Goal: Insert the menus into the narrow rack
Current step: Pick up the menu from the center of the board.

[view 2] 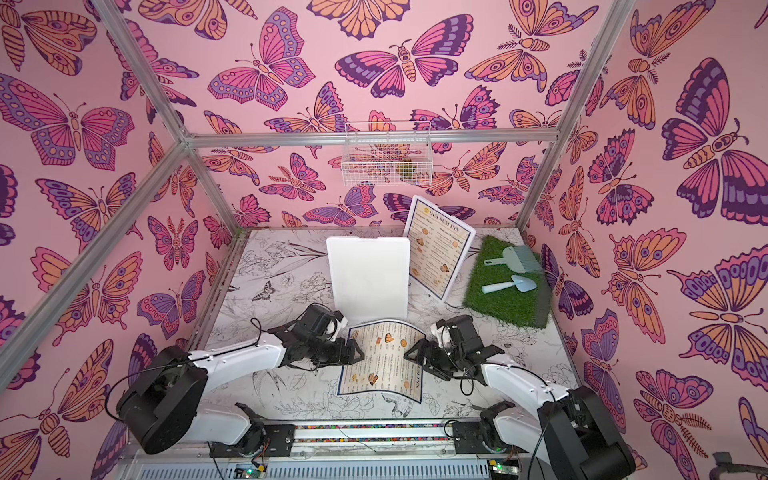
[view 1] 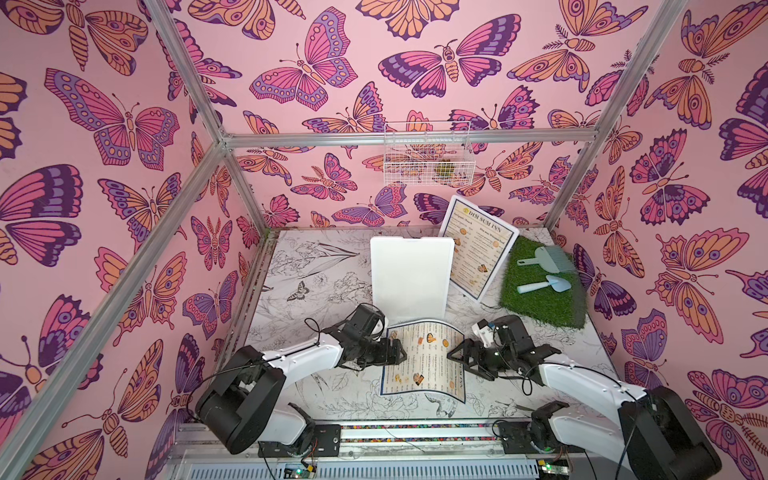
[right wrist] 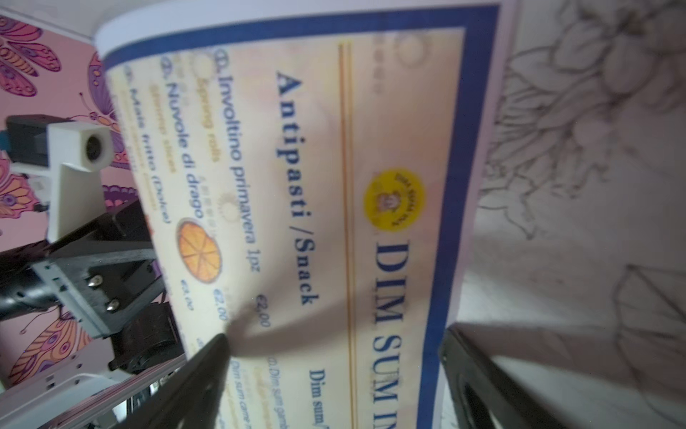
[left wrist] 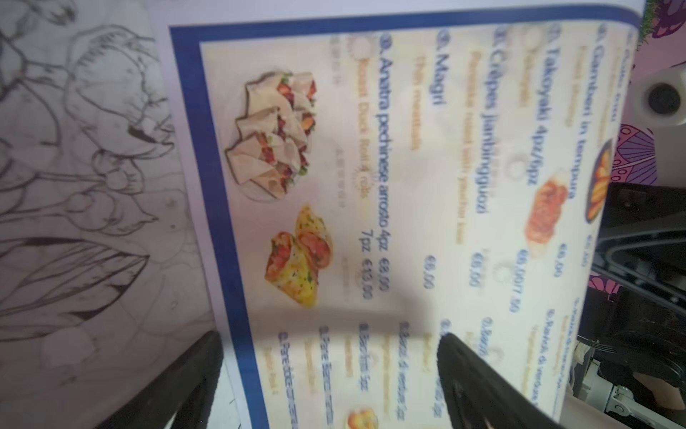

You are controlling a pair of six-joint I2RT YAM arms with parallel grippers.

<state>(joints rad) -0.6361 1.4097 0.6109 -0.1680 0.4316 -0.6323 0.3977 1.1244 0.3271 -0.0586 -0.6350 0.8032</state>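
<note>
One menu [view 1: 424, 365] lies on the table between my grippers, bowed upward along its middle. My left gripper [view 1: 400, 353] is open at its left edge; in the left wrist view one of its fingers [left wrist: 200, 375] sits beside the blue border and the other is over the menu [left wrist: 334, 185]. My right gripper [view 1: 454, 355] is open at the headed edge of this menu [right wrist: 371, 223], one finger on each side of the border. A second menu [view 1: 478, 245] stands tilted at the right side of a tall, thin white upright box [view 1: 409, 278], apparently the narrow rack.
A green turf mat [view 1: 540, 299] at the back right carries a pale brush [view 1: 548, 255] and a small shovel [view 1: 544, 284]. A white wire basket [view 1: 428, 153] hangs on the back wall. Aluminium frame posts stand at the table's corners.
</note>
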